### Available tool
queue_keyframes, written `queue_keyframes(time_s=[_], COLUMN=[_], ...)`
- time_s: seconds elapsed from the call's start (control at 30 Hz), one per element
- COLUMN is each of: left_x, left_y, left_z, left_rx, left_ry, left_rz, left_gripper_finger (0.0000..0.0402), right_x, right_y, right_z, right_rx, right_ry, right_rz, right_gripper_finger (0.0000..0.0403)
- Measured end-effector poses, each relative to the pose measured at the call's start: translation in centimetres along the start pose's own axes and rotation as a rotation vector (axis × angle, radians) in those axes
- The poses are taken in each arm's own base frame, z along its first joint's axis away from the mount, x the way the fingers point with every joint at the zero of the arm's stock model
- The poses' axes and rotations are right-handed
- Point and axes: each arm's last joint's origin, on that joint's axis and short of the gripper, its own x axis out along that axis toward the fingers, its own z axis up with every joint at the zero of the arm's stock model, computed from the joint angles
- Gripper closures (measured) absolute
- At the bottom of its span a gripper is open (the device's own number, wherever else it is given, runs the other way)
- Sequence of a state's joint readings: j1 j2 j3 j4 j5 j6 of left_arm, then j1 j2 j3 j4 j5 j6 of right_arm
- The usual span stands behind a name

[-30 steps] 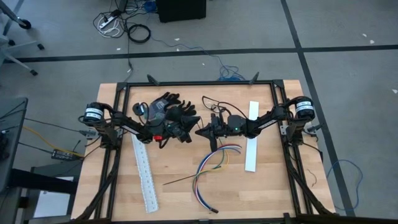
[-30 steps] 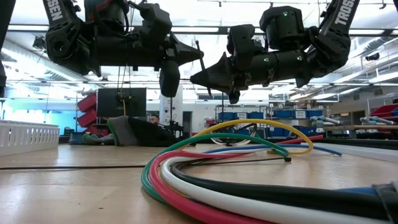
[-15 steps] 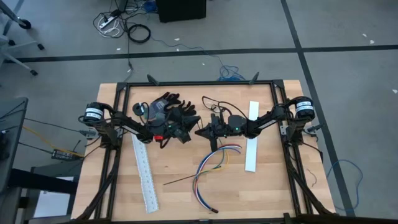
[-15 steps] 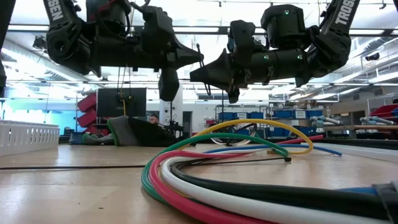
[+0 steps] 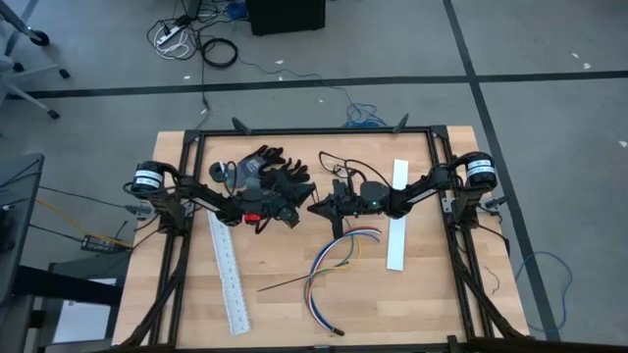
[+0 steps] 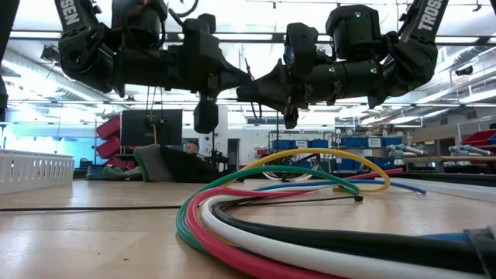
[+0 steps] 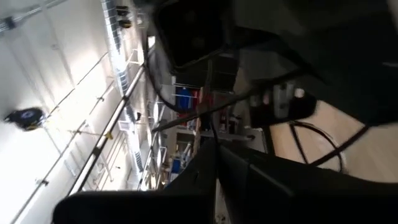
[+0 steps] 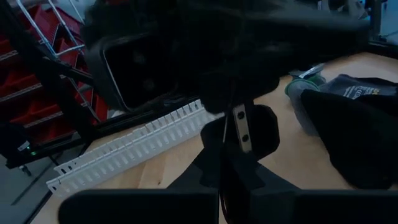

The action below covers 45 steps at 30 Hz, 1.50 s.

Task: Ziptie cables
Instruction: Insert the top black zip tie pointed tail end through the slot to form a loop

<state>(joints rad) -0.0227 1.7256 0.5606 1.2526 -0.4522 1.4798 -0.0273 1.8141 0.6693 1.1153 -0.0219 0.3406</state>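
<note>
Apparently both arms meet tip to tip above the table's middle, the left gripper (image 5: 294,210) and right gripper (image 5: 316,207) each pinched closed, perhaps sharing something too thin to make out, while the cables (image 5: 334,260) lie untouched on the table (image 5: 432,294) just below them

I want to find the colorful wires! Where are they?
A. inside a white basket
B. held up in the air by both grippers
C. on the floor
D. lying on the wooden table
D: the cables lie loose on the table, below both raised arms.
</note>
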Motion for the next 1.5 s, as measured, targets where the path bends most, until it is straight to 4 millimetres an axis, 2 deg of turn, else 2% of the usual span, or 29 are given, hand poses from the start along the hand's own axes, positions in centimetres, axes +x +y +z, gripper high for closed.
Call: queue_keyframes(time_s=[0.5, 0.87, 1.5], left_x=[-0.3, -0.4, 0.3], left_y=[-0.3, -1.0, -0.4], left_z=[0.6, 0.6, 1.0], left_rx=[0.020, -0.067, -0.407], left_ry=[-0.016, -0.011, 0.007], left_rz=[-0.030, -0.093, -0.076], left_gripper_finger=[0.0401, 0.0401, 0.0401], right_x=[0.0, 0.0, -0.1], right_y=[-0.7, -0.6, -0.6], right_z=[0.4, 1.0, 1.2], right_rx=[0.000, 0.040, 0.060], right_ry=[-0.023, -0.079, -0.101], right_rz=[-0.019, 0.001, -0.011], right_gripper_finger=[0.0403, 0.0403, 0.0403])
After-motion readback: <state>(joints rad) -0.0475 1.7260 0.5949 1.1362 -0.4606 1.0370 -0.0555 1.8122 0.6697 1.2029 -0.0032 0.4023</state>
